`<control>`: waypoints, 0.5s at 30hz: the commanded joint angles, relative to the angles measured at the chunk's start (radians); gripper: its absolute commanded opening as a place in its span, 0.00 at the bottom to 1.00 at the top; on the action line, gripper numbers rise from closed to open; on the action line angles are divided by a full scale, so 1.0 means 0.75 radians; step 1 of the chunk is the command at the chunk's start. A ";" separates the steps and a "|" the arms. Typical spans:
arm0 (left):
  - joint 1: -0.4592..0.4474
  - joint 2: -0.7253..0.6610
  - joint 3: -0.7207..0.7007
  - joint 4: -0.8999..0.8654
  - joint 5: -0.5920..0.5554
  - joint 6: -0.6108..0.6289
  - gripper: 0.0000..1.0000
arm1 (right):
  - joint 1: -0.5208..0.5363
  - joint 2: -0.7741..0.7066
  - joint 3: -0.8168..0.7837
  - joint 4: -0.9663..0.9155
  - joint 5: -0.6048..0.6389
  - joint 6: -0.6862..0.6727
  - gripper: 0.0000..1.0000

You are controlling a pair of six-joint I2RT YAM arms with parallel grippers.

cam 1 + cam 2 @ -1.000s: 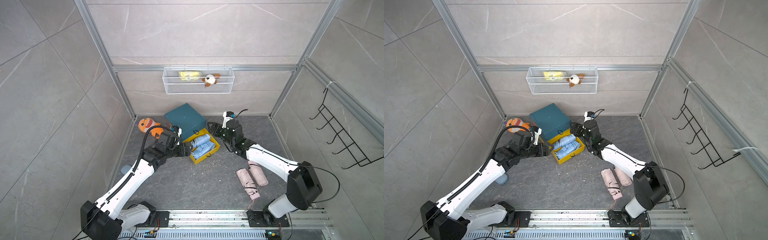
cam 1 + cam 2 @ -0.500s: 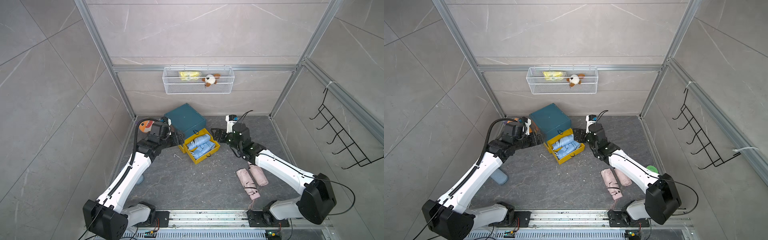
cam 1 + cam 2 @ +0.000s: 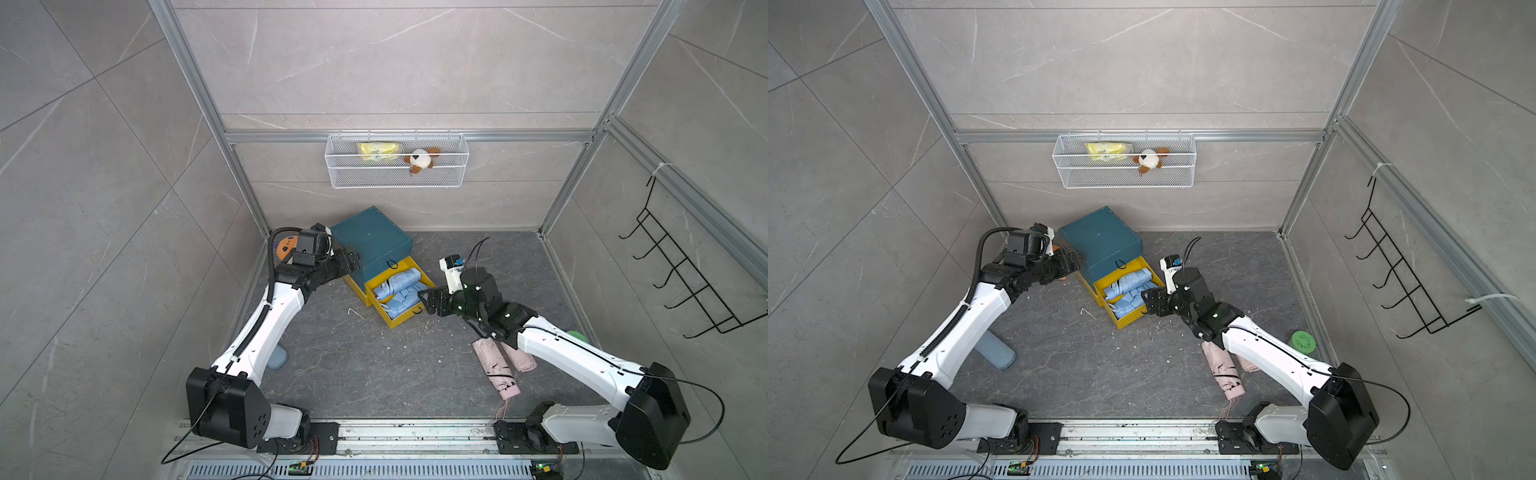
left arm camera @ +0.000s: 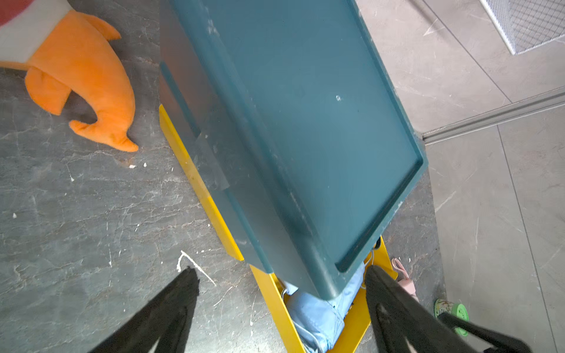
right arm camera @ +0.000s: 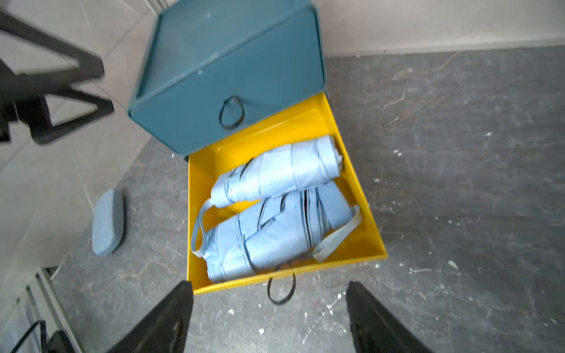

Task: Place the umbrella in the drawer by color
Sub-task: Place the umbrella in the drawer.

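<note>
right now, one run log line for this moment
yellow drawer open | blue umbrellas inside | pink umbrellas on floor | left fingers open | right fingers open

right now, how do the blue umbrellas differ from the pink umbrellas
Colour: the blue umbrellas are pale blue, the pink umbrellas pale pink. Place: the blue umbrellas lie inside the open yellow drawer; the pink umbrellas lie on the floor, partly under the right arm. Shared: each is a pair of folded umbrellas lying side by side.

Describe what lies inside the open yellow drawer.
Two folded light-blue umbrellas lie side by side in the yellow drawer. Its rear part sits under the teal cabinet, hidden from view.
</note>
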 commanded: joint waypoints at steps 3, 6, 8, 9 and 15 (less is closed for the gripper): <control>0.023 0.117 0.097 0.087 0.020 -0.027 0.88 | 0.057 -0.004 -0.076 -0.037 0.014 -0.054 0.81; 0.035 0.191 0.121 0.110 0.001 -0.038 0.88 | 0.093 0.018 -0.093 -0.032 0.025 -0.055 0.80; 0.040 0.225 0.123 0.134 0.009 -0.049 0.87 | 0.111 0.032 -0.104 -0.020 0.026 -0.047 0.80; 0.040 0.238 0.121 0.147 0.011 -0.054 0.87 | 0.118 0.044 -0.110 -0.012 0.028 -0.043 0.80; 0.040 0.292 0.091 0.193 0.020 -0.069 0.86 | 0.123 0.154 -0.108 0.062 0.017 -0.022 0.75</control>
